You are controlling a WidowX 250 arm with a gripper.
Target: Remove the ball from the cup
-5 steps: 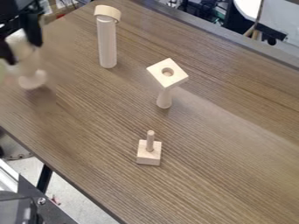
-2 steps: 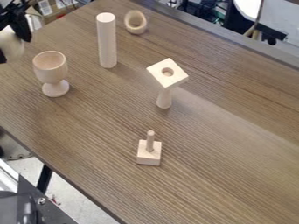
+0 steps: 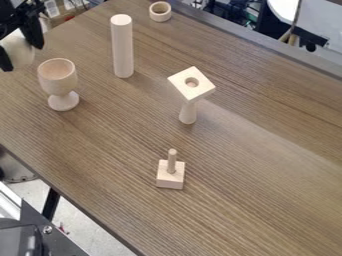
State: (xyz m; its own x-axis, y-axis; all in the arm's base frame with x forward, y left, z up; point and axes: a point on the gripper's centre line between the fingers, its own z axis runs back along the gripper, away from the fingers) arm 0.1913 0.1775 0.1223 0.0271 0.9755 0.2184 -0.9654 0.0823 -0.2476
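At the upper left, the black gripper (image 3: 23, 58) is shut on the pale wooden ball (image 3: 19, 46), one finger on each side of it. The ball is beyond the rim of the cup, up and to the left, and apart from it. The wooden cup (image 3: 59, 81) stands upright on its round foot on the table, its bowl open at the top.
A tall wooden cylinder (image 3: 122, 47) stands right of the cup, with a wooden ring (image 3: 159, 17) behind it near the far edge. A square-topped piece (image 3: 188, 112) and a pegged block (image 3: 169, 181) stand on the brown table (image 3: 254, 165).
The gripper and ball have moved up and left, away from the cup, which stands slightly farther right. The ring has gone from the cylinder's top to the table near the far edge.
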